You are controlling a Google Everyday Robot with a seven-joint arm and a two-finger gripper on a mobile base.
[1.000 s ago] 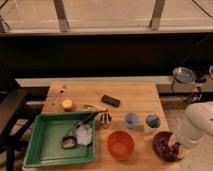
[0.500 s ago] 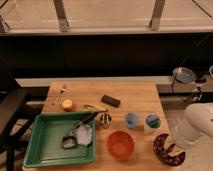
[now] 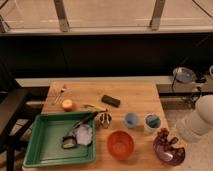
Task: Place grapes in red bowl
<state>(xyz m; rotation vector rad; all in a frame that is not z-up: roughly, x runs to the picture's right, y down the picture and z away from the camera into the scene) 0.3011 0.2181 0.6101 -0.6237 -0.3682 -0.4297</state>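
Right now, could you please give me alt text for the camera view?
The robot's gripper hangs over a dark purple bowl at the front right of the wooden table; the red bowl sits left of it, beside a green tray.

It looks like a robot test room in an office building. A plain wooden counter (image 3: pixel 135 95) (laid with plastic tableware) stands below metal-framed glass panes (image 3: pixel 107 12). A white robot arm (image 3: pixel 197 122) holds its end effector (image 3: pixel 166 138) at the counter's front right corner.
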